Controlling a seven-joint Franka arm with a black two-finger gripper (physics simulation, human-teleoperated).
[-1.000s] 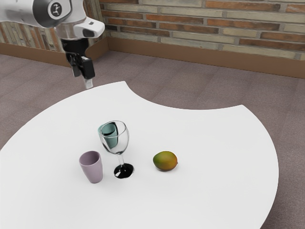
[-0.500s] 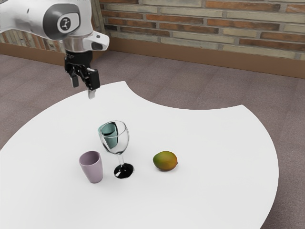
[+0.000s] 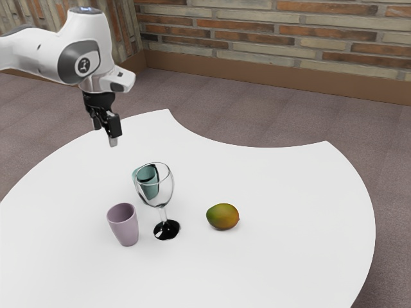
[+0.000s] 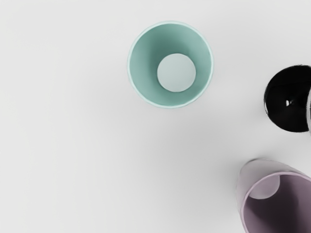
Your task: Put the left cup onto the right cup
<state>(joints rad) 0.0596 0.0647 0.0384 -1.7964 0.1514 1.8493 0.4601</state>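
A mauve cup (image 3: 122, 224) stands upright on the white table (image 3: 270, 256), toward the exterior view's left. A teal cup (image 3: 148, 181) stands just behind it, seen through the bowl of a wine glass. In the wrist view I look straight down into the teal cup (image 4: 170, 64), with the mauve cup (image 4: 277, 199) off to one side. My gripper (image 3: 112, 136) hangs open and empty above the table, roughly over the teal cup and touching nothing.
A clear wine glass (image 3: 154, 186) with a black foot (image 4: 289, 104) stands right beside the two cups. A mango (image 3: 222, 216) lies to the exterior view's right of it. The table has a curved notch at its far edge.
My arm has come down and shifted slightly toward the exterior view's left, and my hand has turned. The cups, glass and mango have not moved.
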